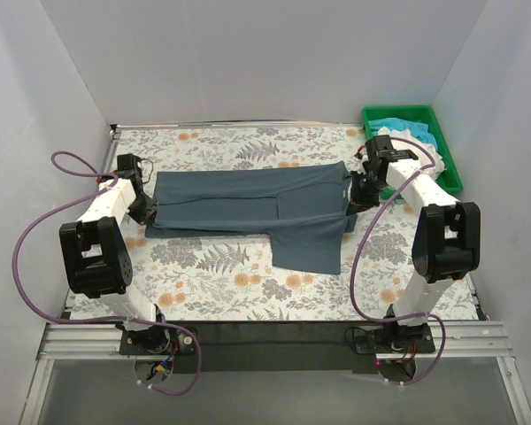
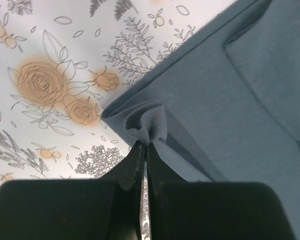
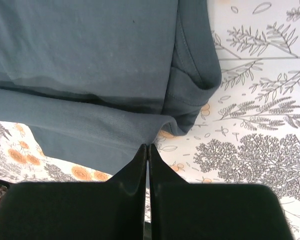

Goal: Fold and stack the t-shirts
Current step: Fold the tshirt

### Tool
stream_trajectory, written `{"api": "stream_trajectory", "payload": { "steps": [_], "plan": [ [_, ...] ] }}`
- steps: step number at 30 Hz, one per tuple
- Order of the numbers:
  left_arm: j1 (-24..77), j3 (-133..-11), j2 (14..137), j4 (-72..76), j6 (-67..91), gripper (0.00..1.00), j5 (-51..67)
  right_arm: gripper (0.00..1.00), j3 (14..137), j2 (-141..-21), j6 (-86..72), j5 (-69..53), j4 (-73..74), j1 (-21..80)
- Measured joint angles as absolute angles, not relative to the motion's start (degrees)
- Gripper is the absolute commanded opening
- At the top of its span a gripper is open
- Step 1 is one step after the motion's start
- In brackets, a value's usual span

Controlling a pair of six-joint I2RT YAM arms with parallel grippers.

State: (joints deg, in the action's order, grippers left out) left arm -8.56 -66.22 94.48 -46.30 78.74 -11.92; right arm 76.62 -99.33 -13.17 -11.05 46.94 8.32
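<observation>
Lifting both pinched ends together and level looks like the way to do this fold well, judging from how the cloth lies. Farthest from the green tray (image 1: pixel 453 173), the left gripper (image 2: pixel 146 146) is clenched on a small puckered nip at the edge of the dark slate t-shirt (image 1: pixel 248 202). That bite looks shallow, so a slow, even rise should guard against the cloth slipping out. At the end nearest the tray, the right gripper (image 3: pixel 148 147) is likewise clamped on the shirt's edge, close to where a doubled layer meets a single one. Both arms would best carry the cloth over at one pace, taut but not stretched, and lay it flat.

The shirt lies sideways on the floral tablecloth (image 1: pixel 230 292), strung between the two grippers and stopping just short of the tray. It forms a long band, partly doubled, with one loose flap reaching toward the arm bases at the tray end. The fabric looks matte, soft and lightly creased. Inside the tray sits bunched turquoise-blue cloth (image 1: pixel 405 127).
</observation>
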Motion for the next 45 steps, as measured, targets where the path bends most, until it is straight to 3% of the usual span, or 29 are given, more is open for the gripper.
{"api": "stream_trajectory", "payload": {
  "steps": [26, 45],
  "plan": [
    [-8.54, -70.35, 103.22, -43.07, 78.02, 0.0, -11.11, 0.01, 88.77, -111.02, -12.64, -9.34, 47.88, 8.32],
    [-8.51, -72.31, 103.33, -42.44, 78.43, 0.0, -10.52, 0.01, 90.59, -111.13, -12.67, -7.25, 47.88, 7.64]
  ]
}}
